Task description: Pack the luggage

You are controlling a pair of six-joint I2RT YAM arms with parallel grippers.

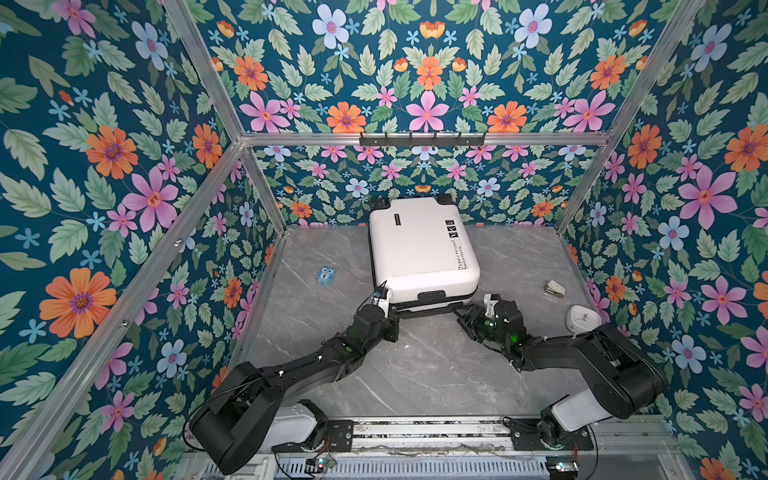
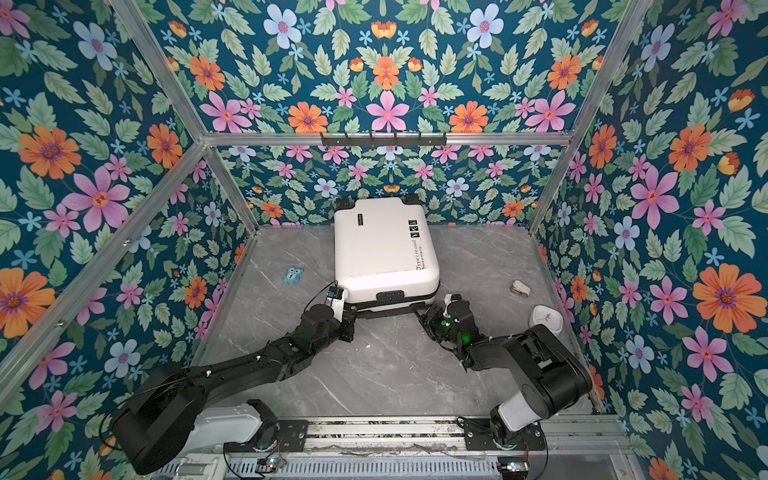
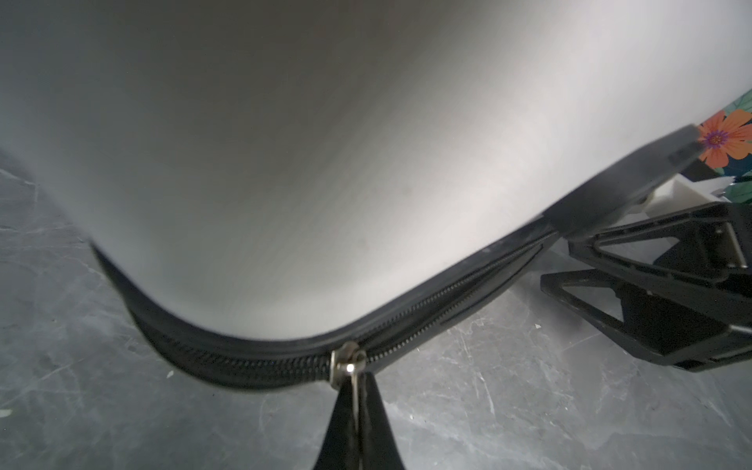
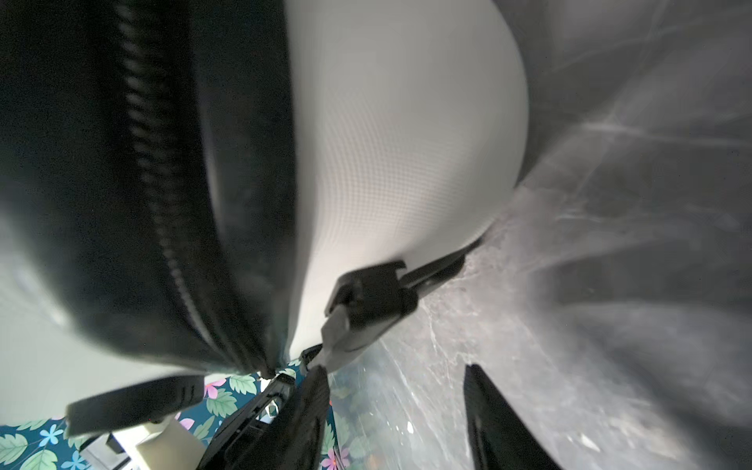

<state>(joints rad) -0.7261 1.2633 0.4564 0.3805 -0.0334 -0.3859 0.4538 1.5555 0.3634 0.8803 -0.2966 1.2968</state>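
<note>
Luggage (image 1: 419,245) lies closed at the far middle of the table (image 1: 415,374), with the left tool (image 3: 354,407) pinching the zipper pull (image 3: 353,380) at its near-left corner, the near edge seemingly not yet zipped, and the right tool (image 4: 394,378) part open and empty by the near-right corner.

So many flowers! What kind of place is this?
Probably a robot practice booth dressed up as a room: flowery wallpaper fills a bare metal frame, and two robot arms are mounted on a front rail, working at a suitcase.
</note>
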